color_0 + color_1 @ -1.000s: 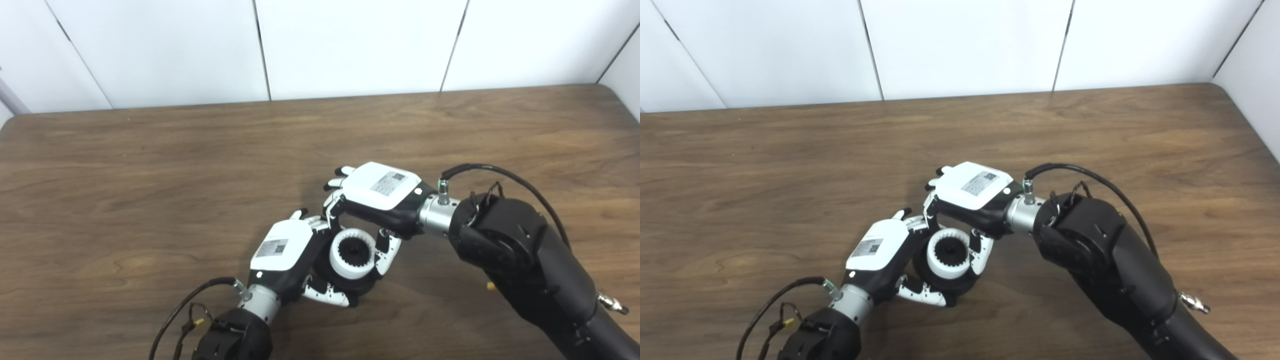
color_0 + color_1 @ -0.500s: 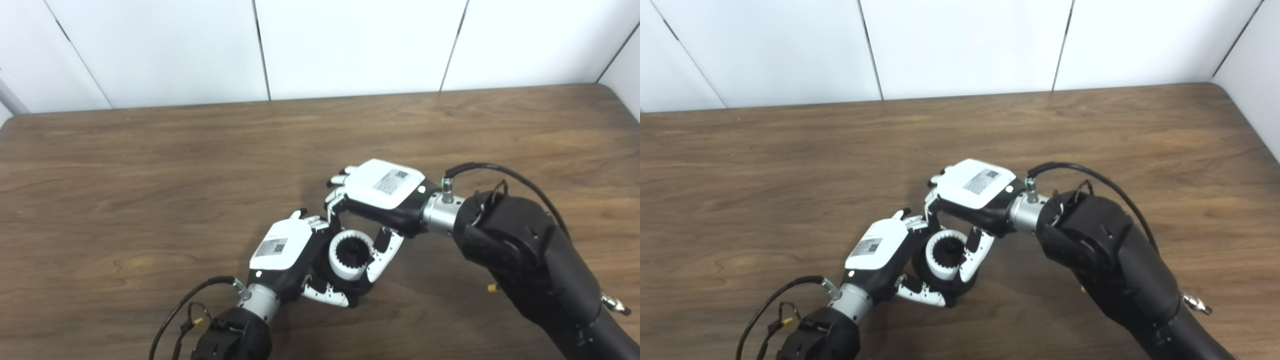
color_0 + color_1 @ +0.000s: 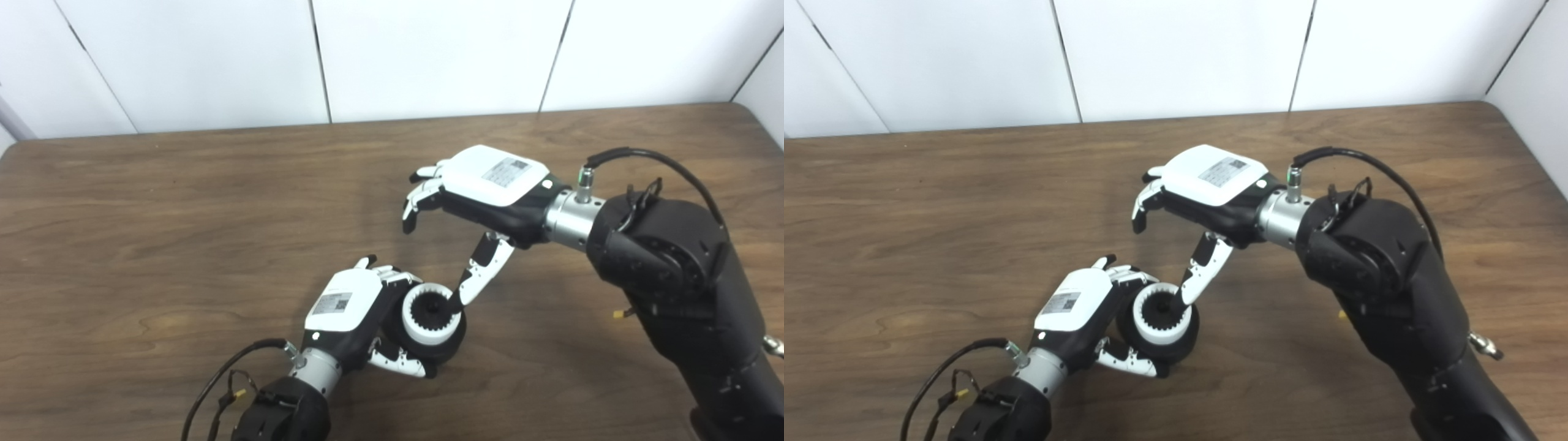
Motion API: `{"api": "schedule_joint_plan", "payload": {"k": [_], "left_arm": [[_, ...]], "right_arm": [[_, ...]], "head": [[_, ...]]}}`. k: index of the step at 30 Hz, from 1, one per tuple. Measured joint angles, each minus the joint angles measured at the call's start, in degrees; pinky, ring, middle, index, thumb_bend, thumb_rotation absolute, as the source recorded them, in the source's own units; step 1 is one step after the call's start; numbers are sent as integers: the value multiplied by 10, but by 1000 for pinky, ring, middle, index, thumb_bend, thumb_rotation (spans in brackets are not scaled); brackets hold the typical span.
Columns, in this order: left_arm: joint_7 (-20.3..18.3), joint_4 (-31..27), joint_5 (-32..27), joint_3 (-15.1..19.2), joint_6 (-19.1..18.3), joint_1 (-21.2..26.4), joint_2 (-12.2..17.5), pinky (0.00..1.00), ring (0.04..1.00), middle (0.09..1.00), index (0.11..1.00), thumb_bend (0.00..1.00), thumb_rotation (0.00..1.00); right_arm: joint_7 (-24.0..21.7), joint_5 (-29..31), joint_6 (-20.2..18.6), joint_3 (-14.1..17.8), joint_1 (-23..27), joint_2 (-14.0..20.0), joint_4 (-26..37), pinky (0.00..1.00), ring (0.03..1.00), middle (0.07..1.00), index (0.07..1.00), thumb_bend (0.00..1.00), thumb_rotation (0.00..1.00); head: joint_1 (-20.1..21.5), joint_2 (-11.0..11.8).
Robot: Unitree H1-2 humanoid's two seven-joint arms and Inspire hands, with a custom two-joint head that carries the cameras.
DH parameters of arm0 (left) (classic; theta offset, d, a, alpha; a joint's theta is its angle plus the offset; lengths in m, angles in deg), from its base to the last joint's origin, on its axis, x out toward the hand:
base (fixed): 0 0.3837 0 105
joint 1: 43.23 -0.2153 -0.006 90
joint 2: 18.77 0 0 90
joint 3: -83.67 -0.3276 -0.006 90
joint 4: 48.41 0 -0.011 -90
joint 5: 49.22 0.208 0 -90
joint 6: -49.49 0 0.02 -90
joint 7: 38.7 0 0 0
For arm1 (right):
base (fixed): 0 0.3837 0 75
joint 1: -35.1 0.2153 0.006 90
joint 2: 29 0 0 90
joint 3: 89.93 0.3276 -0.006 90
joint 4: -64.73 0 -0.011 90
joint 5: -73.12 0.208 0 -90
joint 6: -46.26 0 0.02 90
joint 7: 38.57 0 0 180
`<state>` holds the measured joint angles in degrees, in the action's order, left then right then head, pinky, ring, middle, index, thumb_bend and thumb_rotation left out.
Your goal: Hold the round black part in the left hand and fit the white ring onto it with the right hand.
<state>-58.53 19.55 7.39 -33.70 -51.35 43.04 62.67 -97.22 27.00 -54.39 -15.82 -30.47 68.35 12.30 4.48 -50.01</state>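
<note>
Left eye view: round black part (image 3: 452, 343) with toothed white ring (image 3: 430, 311) is clamped by left hand (image 3: 349, 306); right hand (image 3: 490, 190) is spread apart, empty.

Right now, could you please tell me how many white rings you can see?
1: the white ring sits on the black part in the left hand. None elsewhere on the table.

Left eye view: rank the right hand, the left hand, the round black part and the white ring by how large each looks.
1. right hand, fingers spread.
2. left hand, partly hidden behind the parts.
3. round black part, only slightly wider than the ring.
4. white ring, seated on the black part.
</note>
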Motion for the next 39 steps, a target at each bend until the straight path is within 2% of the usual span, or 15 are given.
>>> {"api": "schedule_joint_plan", "payload": {"k": [10,11,12,16,18,22,31,35,39], "left_arm": [[-3,1,0,3,1,0,0,1000,867,785,494,522,76],[-5,1,2,3,1,0,0,1000,868,792,592,743,163],[-9,0,3,3,0,1,0,1000,874,801,644,819,206],[-32,-6,24,0,-9,5,0,1000,884,837,781,949,278],[-37,-7,37,-4,-10,6,0,1000,884,846,804,978,285],[-46,-8,43,-4,-12,9,-2,1000,897,865,832,1000,284],[-50,-8,47,-1,-18,9,-9,989,898,893,847,1000,280],[-51,-7,43,5,-20,7,-14,1000,926,918,868,1000,272],[-76,-11,44,10,-30,8,-16,1000,945,927,880,1000,282]], "right_arm": [[8,18,1,5,5,4,-3,916,906,783,683,1000,464],[9,19,2,5,5,5,-3,916,904,782,686,1000,462],[10,19,2,6,5,5,-3,917,905,782,688,1000,459],[15,21,3,6,5,6,-4,916,901,778,694,1000,452],[19,21,3,7,5,7,-4,913,899,779,696,1000,447],[28,21,3,7,5,9,-4,908,900,780,692,1000,417],[30,20,3,5,4,9,-5,914,909,789,689,1000,422],[30,20,3,5,4,9,-6,914,909,790,690,1000,414],[30,20,3,4,4,9,-6,908,907,792,691,1000,426]], "head": [[4,1],[4,1],[4,1],[4,1],[4,1],[5,1],[4,3],[2,4],[-2,5]]}}
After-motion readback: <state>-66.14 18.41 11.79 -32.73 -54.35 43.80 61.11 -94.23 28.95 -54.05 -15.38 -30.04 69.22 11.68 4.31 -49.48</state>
